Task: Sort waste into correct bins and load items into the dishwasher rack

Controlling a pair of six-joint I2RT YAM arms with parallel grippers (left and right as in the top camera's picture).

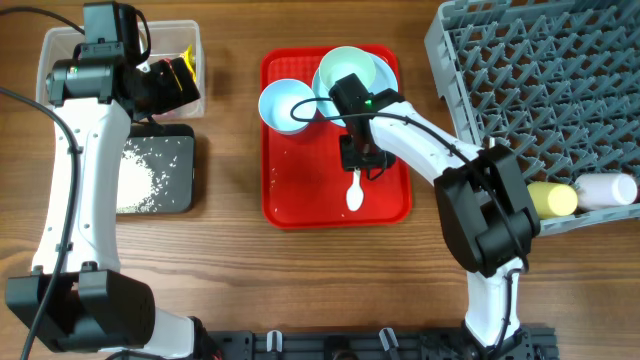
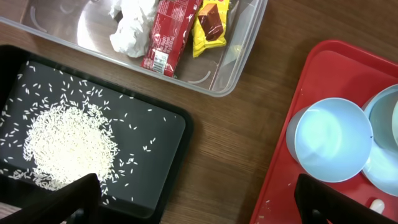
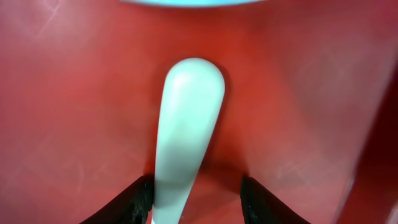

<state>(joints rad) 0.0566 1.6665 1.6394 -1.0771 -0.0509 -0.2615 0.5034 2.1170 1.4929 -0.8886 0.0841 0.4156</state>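
Note:
A white plastic spoon (image 1: 355, 192) (image 3: 189, 118) lies on the red tray (image 1: 285, 190). My right gripper (image 1: 362, 160) (image 3: 198, 199) is down over the spoon's handle, open. Its left finger (image 3: 134, 199) touches the handle and its right finger (image 3: 261, 199) stands apart. Two light blue bowls (image 1: 288, 104) (image 1: 350, 72) sit at the tray's far end. My left gripper (image 1: 175, 80) (image 2: 196, 205) hangs open and empty above the table. The clear tub (image 2: 236, 68) holds a white tissue (image 2: 130, 25), a red wrapper (image 2: 169, 34) and a yellow wrapper (image 2: 210, 25). Rice grains (image 2: 65, 146) lie heaped in the black tray (image 2: 168, 124).
The grey dishwasher rack (image 1: 540, 60) fills the right side, with a yellow cup (image 1: 553, 199) and a white cup (image 1: 606, 189) lying at its near edge. A few stray grains dot the red tray (image 2: 323, 68). Bare wood separates the black tray from the red tray.

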